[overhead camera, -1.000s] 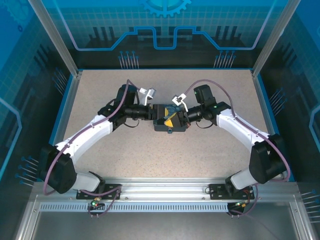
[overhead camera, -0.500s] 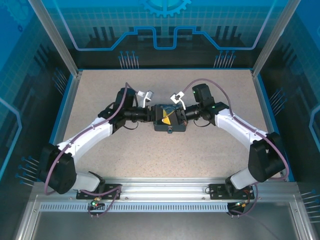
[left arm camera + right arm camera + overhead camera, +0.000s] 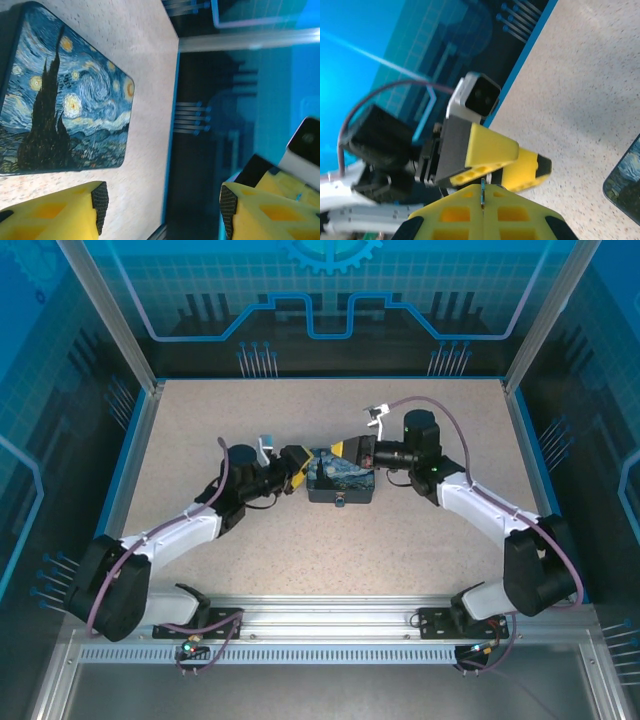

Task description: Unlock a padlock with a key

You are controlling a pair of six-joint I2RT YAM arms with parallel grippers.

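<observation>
Right wrist view: right pincer [image 3: 483, 188] clenches the thin key [image 3: 483, 196], which may twist; left pincer [image 3: 162, 202] hangs released, so the box [image 3: 65, 95] could slide.

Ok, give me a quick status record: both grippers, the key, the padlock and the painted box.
left gripper: open, nothing between the fingers, beside the box's left end, apart from it
right gripper: shut, by the box's far right corner
key: thin dark sliver pinched in the right gripper
box: night-sky print, flat on the table
padlock: likely the small dark piece at the box's near edge; too small to confirm
</observation>
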